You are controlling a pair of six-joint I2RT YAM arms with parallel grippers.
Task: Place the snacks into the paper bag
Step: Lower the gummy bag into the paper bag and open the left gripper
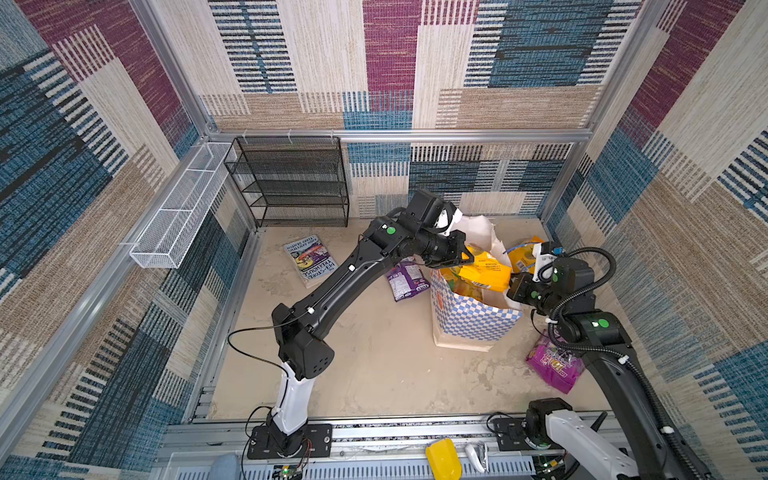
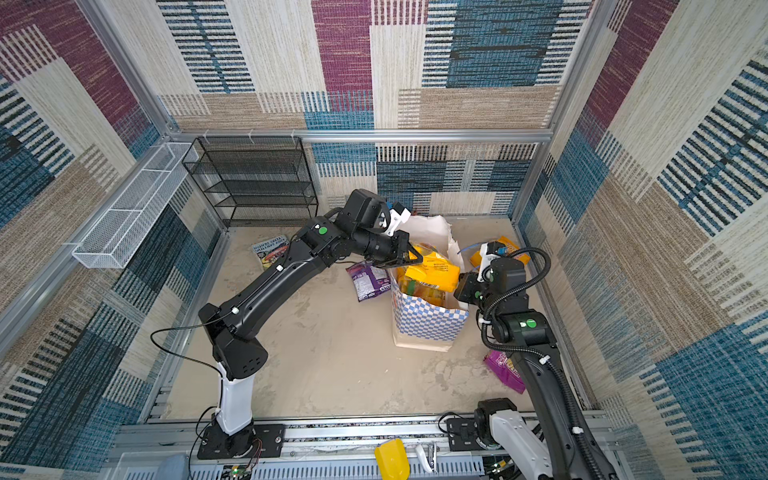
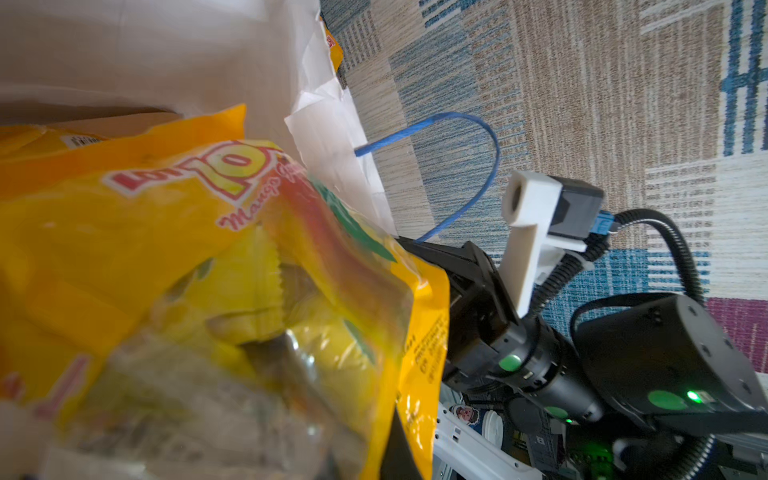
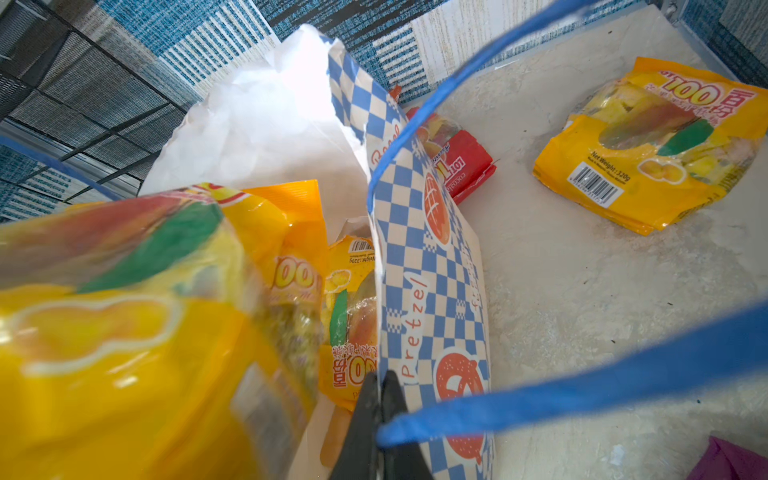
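The bag (image 1: 473,316) stood upright on the bench (image 1: 374,365), right of centre, with its mouth open. The left fingers (image 1: 462,257) were shut on a yellow packet (image 1: 488,274), which lay half in the mouth and was not yet released. The right fingers (image 4: 374,411) were closed on the bag's right wall, apparently to steady it. A second yellow packet (image 4: 351,291) lay inside.

Outstanding on the bench:
- a purple packet (image 1: 405,280) just left of the bag
- a magenta packet (image 1: 552,368) partly under the right arm
- a red packet (image 4: 457,162) behind the bag
- a third yellow packet (image 4: 648,145) behind the bag

The task was judged under half done. A book (image 1: 309,259) lay apart and was not for bagging.

The bench was beige and blotched. A black rack (image 1: 291,183) and a white basket (image 1: 178,212) stood at the back-left. The walls were clad in patchwork carpet.
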